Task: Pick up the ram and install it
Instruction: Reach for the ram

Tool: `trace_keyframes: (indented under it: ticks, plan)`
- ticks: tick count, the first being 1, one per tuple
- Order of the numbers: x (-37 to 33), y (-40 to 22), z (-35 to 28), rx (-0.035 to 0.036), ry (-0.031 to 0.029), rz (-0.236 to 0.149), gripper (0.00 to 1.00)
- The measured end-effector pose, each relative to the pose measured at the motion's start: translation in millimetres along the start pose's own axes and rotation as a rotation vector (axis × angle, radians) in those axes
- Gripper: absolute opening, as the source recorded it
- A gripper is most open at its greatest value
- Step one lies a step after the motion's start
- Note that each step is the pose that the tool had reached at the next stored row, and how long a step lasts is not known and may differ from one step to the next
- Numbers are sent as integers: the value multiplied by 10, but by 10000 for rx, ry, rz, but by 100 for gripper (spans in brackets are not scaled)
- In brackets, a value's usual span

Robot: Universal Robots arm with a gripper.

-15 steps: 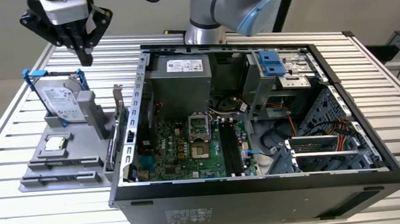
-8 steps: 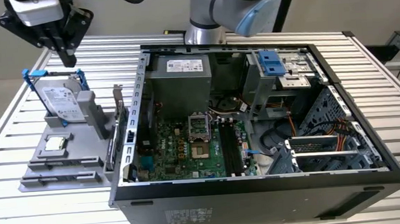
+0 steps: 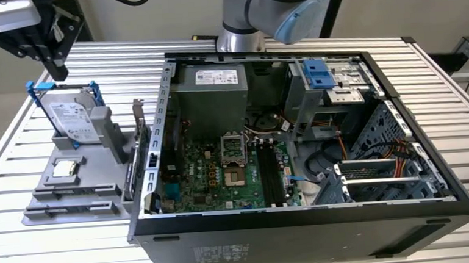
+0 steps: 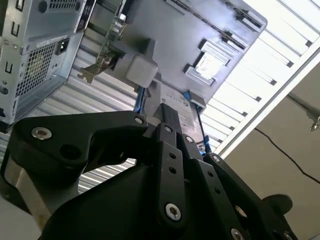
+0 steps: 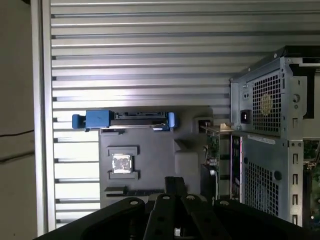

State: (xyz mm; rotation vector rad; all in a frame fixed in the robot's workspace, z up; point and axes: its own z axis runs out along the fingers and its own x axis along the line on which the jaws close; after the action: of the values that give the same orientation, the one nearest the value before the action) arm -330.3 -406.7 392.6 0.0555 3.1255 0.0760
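My gripper [image 3: 55, 69] hangs at the exterior view's far left, above and behind the grey parts fixture [image 3: 50, 188], well apart from it. Its dark fingers [image 4: 167, 122] sit together with nothing between them in both wrist views. A long, thin dark strip that looks like the ram [image 3: 75, 189] stands on edge in a slot bar at the fixture's front. In the first wrist view that strip [image 5: 135, 191] lies just past the fingertips [image 5: 175, 182]. The black memory slots [image 3: 270, 172] lie on the green motherboard inside the open computer case [image 3: 305, 219].
On the fixture stand a silver hard drive [image 3: 75, 120] in blue brackets and a square processor [image 3: 64, 169]. An expansion card [image 3: 143, 149] stands on edge between fixture and case. The ribbed metal table [image 3: 91, 61] surrounds everything. The arm's base [image 3: 248, 14] rises behind the case.
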Motion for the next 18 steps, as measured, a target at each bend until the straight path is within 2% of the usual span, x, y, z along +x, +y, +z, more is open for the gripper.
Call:
trace_keyframes:
  ticks: [6,8,14,18]
  plan:
    - [224,-18,-4,0,1,-16,0]
    - [280,-21,-5,0,1,-21,0]
    - [287,-22,-5,0,2,-22,0]
    - [285,-79,-8,-1,1,-22,0]
